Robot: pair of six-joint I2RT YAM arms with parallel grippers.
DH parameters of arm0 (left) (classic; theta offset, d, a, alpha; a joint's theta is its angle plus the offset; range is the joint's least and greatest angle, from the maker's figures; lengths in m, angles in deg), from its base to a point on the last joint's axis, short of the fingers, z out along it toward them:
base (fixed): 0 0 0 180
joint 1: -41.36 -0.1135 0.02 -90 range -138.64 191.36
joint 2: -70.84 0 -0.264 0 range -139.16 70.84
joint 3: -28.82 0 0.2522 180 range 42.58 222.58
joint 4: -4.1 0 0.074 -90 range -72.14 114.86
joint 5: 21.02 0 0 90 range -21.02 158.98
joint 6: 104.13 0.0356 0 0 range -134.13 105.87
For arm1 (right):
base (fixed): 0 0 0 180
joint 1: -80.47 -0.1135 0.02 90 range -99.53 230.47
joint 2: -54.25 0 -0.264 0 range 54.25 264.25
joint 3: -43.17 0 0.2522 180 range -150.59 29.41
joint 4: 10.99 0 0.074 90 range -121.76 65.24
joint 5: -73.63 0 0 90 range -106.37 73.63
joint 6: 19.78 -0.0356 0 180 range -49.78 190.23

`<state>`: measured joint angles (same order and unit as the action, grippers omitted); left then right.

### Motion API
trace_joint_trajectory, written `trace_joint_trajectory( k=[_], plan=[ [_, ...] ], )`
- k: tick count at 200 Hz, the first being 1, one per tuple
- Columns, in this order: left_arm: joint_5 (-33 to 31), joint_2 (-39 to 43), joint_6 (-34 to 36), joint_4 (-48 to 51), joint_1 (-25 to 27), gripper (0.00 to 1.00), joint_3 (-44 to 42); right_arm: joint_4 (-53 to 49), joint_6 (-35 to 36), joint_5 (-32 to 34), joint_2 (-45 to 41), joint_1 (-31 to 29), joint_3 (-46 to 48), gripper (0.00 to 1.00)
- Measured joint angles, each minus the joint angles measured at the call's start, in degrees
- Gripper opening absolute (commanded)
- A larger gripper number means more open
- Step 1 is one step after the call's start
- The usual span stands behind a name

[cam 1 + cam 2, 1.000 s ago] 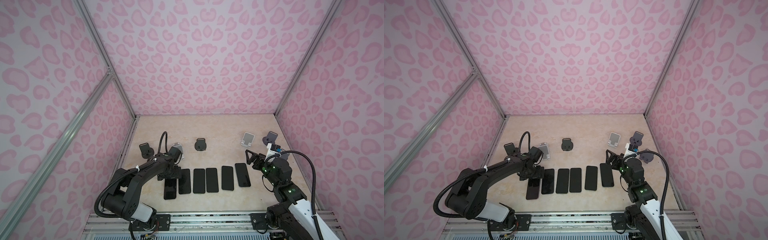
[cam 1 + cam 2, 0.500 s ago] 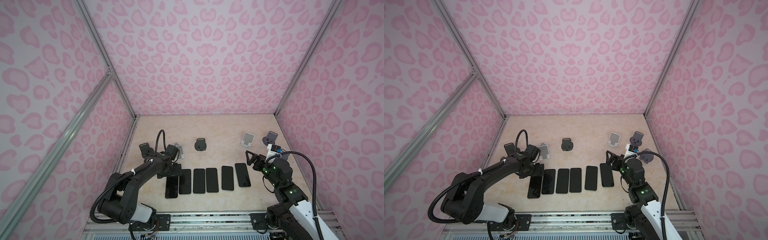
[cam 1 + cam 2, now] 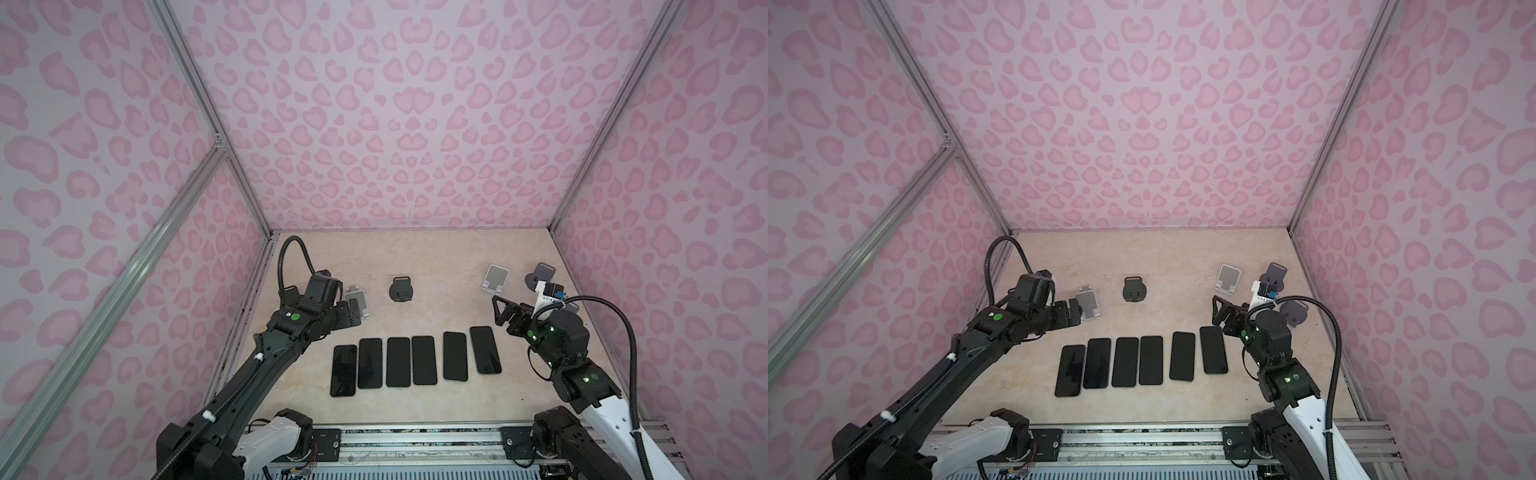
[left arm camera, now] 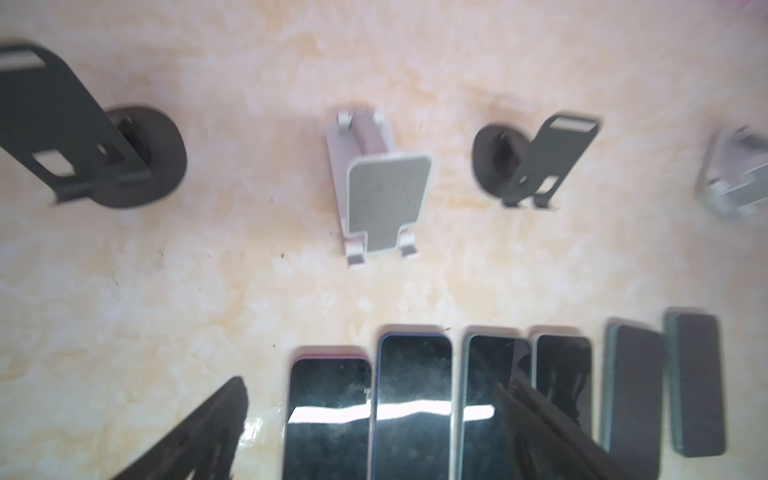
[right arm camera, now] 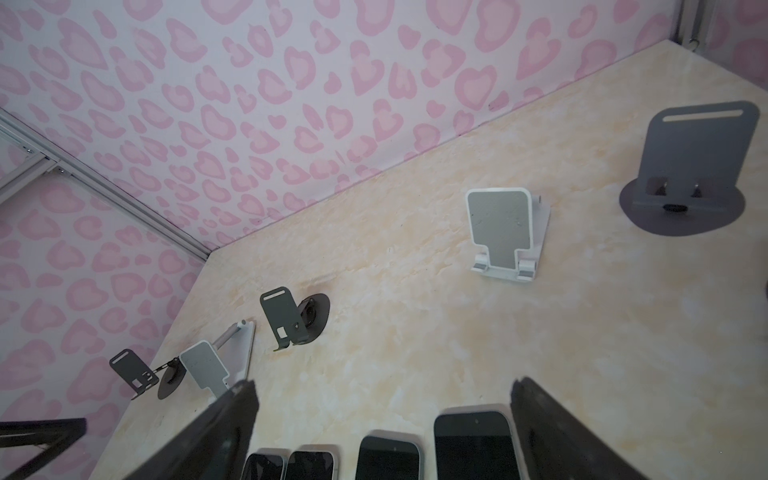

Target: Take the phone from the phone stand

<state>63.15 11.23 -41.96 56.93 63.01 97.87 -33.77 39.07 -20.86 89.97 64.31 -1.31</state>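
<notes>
- Left wrist view is looking down on the silver stand [image 4: 386, 195], which is standing empty on the table [image 4: 208, 270]. The dark stand [image 4: 536, 162] beside it is carrying nothing either.
- In both top views the six phones [image 3: 399, 361] are lying flat, screens up, in a tidy row near the table's front edge, well apart from the stands behind them. They are presumably lying side by side so that each one stays clear of the next.
- The left hand [image 3: 353, 316] is hovering just beside the silver stand, jaws spread wide with nothing between them. The leftmost phone [image 4: 328, 415] is lying near it, free of any grip.
- The right hand [image 5: 384, 386] is hanging released too, jaws apart and empty, over the far end of the rightmost phone [image 5: 476, 444] and facing the white stand [image 5: 503, 232].
- The outermost stands in the left wrist view are blurring, so small details on them are hard to tell. Every stand that is showing clearly is looking bare.
- Judging from this, the removal is looking finished or nearly so. No phone is leaning in a stand, and both hands are hanging clear of the row, likely so as not to disturb it.
</notes>
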Motion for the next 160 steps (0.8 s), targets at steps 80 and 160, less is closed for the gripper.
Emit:
trace_joint_trajectory(
  k=[80,160],
  plan=[
    [-16.7,24.1,-1.7,-5.1,0.0,0.98,-7.2,-0.9,11.2,13.7,3.3,0.6,-4.8,0.99],
    [-24.3,35.3,13.8,-36.8,-1.2,0.98,-42.9,20.4,27.8,13.8,5.4,8.6,11.8,0.99]
  ],
)
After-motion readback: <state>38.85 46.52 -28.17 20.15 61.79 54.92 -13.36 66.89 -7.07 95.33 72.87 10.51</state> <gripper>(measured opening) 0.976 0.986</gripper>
